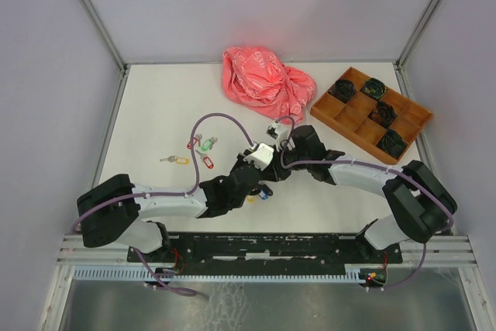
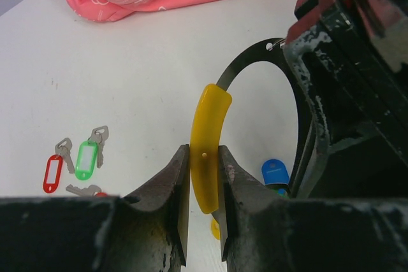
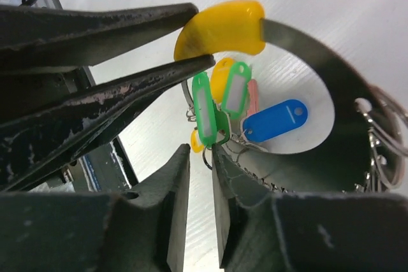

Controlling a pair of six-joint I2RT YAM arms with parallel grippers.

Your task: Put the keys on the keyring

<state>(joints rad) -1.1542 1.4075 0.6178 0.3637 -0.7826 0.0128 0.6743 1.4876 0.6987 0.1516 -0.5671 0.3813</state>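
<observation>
Keyring (image 2: pixel 209 148) clamped in left tool (image 2: pixel 204 186); right tool (image 3: pixel 201 176) nearly closed, perhaps empty; four loose keys (image 1: pixel 203 145).

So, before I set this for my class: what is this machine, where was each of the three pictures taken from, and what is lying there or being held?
The overhead picture shows two robot arms bolted to a white table. The other two come from cameras on each wrist.

The left gripper is shut on the yellow part of the keyring, a large metal ring. Tagged keys already hang on the ring. The right gripper is beside those keys; whether it grips one is unclear.

Loose keys lie on the table, along with a pink bag and a wooden tray.
</observation>
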